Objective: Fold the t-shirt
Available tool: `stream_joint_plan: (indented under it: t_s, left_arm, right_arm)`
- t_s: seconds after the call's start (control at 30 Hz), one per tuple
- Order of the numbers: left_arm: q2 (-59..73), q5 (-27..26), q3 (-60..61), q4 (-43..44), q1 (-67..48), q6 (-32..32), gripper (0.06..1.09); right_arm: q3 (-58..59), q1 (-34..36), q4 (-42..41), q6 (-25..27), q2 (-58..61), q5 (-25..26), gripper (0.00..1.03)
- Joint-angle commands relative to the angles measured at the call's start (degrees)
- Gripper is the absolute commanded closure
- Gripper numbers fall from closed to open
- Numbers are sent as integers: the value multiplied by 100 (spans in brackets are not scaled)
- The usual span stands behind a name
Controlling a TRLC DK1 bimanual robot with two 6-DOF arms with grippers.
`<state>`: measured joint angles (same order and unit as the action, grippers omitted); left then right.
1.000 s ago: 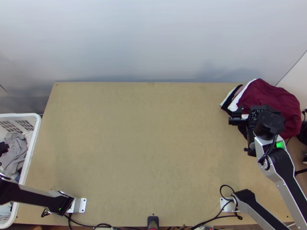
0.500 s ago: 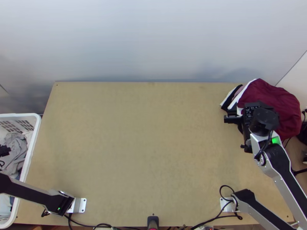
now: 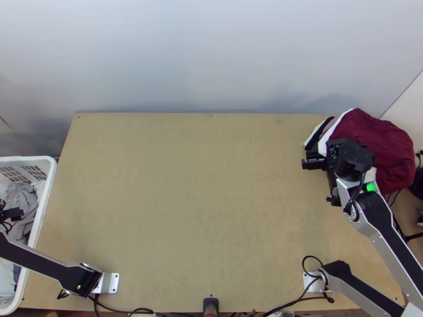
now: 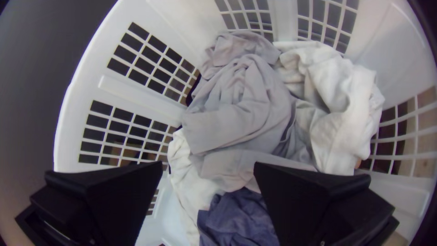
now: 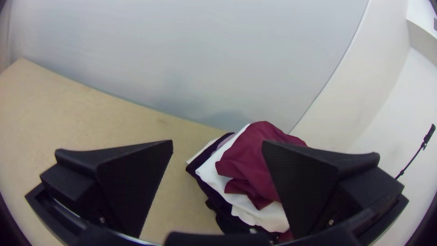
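Observation:
In the top view my left gripper [image 3: 11, 214] is over the white basket at the left. The left wrist view has the left gripper [image 4: 209, 171] open above bunched clothes: a grey garment [image 4: 241, 105], a white one [image 4: 337, 100] and a dark blue one [image 4: 239, 218]; whether one is the t-shirt I cannot tell. At the table's right side my right gripper [image 3: 315, 159] is beside a pile of clothes with a dark red cloth [image 3: 370, 132] on top. Seen from the right wrist, the right gripper [image 5: 217, 146] stands open with nothing between its fingers, the red cloth [image 5: 255, 164] beyond.
The white basket [image 3: 45, 206] stands against the left edge of the wooden table [image 3: 190, 201]. A grey wall [image 3: 211, 53] rises behind the table. Cables [image 3: 296, 300] and a small dark device [image 3: 211, 305] lie at the near edge.
My right gripper has moved a little left and slightly up the picture, along the pile. The left gripper has come further into view from the left edge, over the basket. The clothes look unmoved.

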<state>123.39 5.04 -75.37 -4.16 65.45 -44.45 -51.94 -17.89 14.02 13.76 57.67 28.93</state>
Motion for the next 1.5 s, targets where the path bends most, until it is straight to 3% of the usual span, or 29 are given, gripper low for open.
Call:
stream_joint_plan:
  t_s: [0.0,0.3,0.83,0.9,1.03,1.13,1.33,1.47]
  left_arm:
    - [660,41,-575,-304,-85,-11,11]
    - [1433,366,-1164,-1034,-155,112,11]
    - [1899,709,-1805,-1148,-235,806,11]
    - [1925,674,-1893,-1456,-243,762,21]
    - [2066,674,-2043,-1737,-235,859,23]
    - [2004,234,-2016,-1807,-191,894,51]
    - [1978,-108,-2008,-1798,-138,894,83]
    - [1978,-170,-2016,-1807,-120,894,86]
  right_arm:
    - [35,5,-49,-40,122,-10,12]
    - [70,31,-110,-5,157,-10,11]
    - [44,84,-119,13,183,-10,11]
    - [61,110,-101,13,174,-10,12]
    - [70,137,-101,4,166,-10,11]
    - [18,154,-110,4,174,-10,12]
    - [35,172,-110,4,174,-10,11]
    - [44,181,-101,13,166,-1,12]
